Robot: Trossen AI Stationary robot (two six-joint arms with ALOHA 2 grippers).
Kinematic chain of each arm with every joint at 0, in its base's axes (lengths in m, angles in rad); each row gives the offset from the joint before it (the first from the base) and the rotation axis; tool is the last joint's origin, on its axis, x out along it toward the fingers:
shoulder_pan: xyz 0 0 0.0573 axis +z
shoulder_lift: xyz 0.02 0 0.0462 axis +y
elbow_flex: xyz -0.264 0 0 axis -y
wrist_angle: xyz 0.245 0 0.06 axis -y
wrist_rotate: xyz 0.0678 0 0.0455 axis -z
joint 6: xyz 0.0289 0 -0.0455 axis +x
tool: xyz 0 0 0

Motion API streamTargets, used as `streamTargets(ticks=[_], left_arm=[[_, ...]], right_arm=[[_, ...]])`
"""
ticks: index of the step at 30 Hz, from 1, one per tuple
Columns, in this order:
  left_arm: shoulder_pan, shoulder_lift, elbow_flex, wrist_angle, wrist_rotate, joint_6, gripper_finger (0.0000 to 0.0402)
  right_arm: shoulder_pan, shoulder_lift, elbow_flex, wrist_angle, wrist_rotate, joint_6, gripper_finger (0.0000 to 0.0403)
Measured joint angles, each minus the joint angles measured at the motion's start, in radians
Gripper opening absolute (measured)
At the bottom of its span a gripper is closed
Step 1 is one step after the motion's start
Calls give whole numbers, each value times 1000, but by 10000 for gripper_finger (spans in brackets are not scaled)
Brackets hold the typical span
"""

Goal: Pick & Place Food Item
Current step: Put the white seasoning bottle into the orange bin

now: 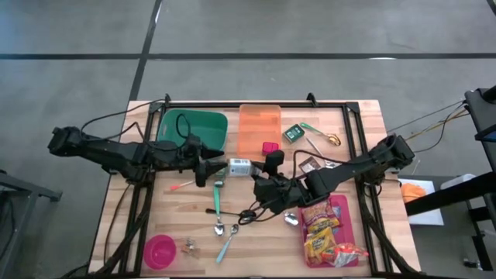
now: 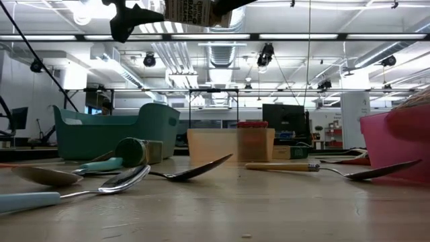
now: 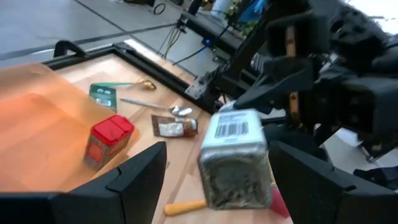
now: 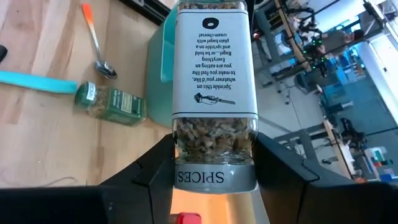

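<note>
Above the middle of the table (image 1: 186, 232), just in front of the orange tray (image 1: 259, 128), we see a spice jar (image 1: 239, 166) held off the wood, lying roughly level between the 2 arms. The right gripper (image 4: 214, 163) is clamped on its grey lid end, where the word SPICES shows between the 2 dark fingers (image 4: 152, 171), and the jar's white label and seed-filled glass reach away from that wrist. The left gripper (image 3: 214, 177) sits at the jar's other end with its 2 fingers (image 3: 134, 177) spread apart, 1 on each side of the jar's base and not touching it as far as we can tell. From table height the jar hangs high above everything else, near the top edge of that view. On the orange tray rests a small red-capped container (image 1: 269, 147). To the left of the orange tray stands a green bin (image 1: 194, 126), and to its right lies a small green packet (image 1: 293, 132) beside a green-handled spoon (image 1: 329, 139). In front of the orange tray and below the jar lie a green spice bottle (image 4: 112, 102) and several spoons (image 1: 219, 226), and farther forward on the right a red tray (image 1: 353, 225) holds snack packets.
</note>
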Motion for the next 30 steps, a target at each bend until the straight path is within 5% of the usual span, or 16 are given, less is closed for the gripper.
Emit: streamTargets(ticks=[30], left_arm=[[24, 161, 60, 136, 64, 44, 285]], right_arm=[[16, -2, 48, 9, 108, -94, 171]])
